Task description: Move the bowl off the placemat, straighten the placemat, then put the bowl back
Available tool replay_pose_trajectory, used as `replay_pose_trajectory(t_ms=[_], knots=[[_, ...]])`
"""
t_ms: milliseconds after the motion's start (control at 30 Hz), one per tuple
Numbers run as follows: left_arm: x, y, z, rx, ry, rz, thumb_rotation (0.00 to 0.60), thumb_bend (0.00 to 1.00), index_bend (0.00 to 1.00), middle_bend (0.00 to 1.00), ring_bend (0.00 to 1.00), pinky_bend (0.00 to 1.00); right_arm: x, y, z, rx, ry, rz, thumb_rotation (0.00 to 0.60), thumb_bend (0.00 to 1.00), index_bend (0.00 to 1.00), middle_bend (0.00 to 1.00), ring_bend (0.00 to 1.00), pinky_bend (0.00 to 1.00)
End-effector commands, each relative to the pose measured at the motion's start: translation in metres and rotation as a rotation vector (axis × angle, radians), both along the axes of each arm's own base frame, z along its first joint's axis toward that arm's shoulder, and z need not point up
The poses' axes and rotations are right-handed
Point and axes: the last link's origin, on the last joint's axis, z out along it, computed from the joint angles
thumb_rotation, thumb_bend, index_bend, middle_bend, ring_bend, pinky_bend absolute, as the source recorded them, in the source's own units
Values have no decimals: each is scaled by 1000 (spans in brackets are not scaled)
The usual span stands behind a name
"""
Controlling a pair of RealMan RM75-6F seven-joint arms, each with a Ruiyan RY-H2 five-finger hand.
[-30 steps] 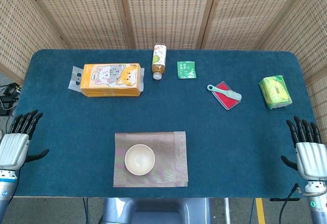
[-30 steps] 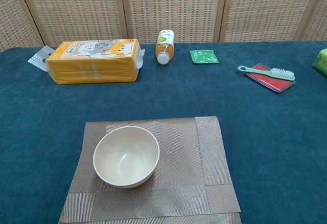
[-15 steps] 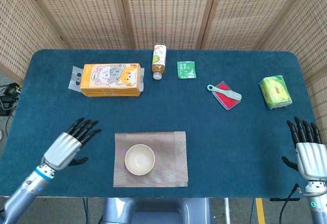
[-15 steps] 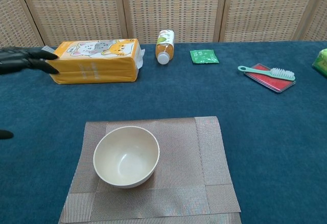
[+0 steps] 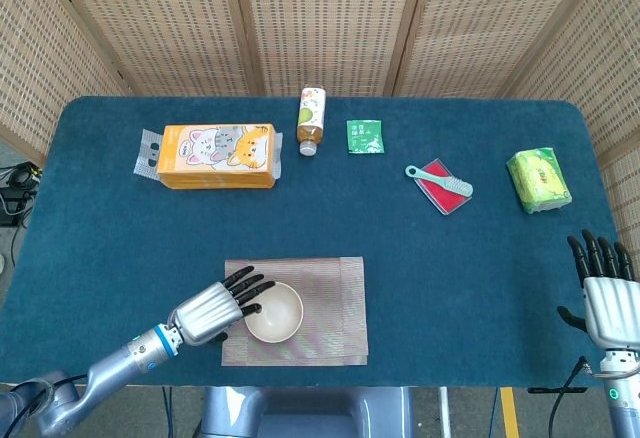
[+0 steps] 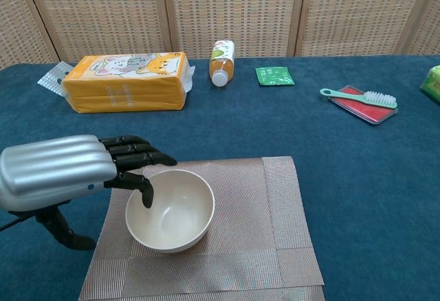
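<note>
A cream bowl [image 5: 276, 312] [image 6: 172, 210] sits on the left half of the brown woven placemat [image 5: 325, 310] [image 6: 275, 225] near the table's front edge. My left hand [image 5: 214, 308] [image 6: 72, 169] hovers at the bowl's left rim with its fingers [image 6: 134, 160] spread over the edge, holding nothing. It is unclear whether a fingertip touches the rim. My right hand [image 5: 606, 296] stays at the table's front right corner, fingers extended and apart, empty. The chest view does not show it.
At the back of the blue table lie an orange cat-print pack [image 5: 216, 156], a drink bottle [image 5: 311, 119] on its side and a green sachet [image 5: 365, 136]. A green brush on a red card [image 5: 441, 185] and a green tissue pack [image 5: 539, 179] lie back right.
My left hand has swung in from the table's left edge to the bowl's left rim. The bowl, the placemat and my right hand have barely moved.
</note>
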Motion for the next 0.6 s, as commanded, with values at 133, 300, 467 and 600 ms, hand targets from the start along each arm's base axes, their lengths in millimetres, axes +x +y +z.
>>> replay_pose_trajectory(t_ms=[133,300,467,600], knots=[[6,8,-24,14,34,-57,600,317,441,0,0,0,-2,-2,0,-1,-1,-6,600,0,16,0,0,0],[10,11,-28,24,4,-51,600,458,595,0,0,0,-1,-1,2,-6,-6,-2,600,0,16,0,0,0],[11,17,-17,60,-32,-36,600,462,638,0,0,0,-1,-1,3,-6,-9,-1,600,0,16,0,0,0],[11,28,-2,111,-68,-8,600,462,646,0,0,0,0,0,2,-3,-10,2,600,0,24,0,0,0]])
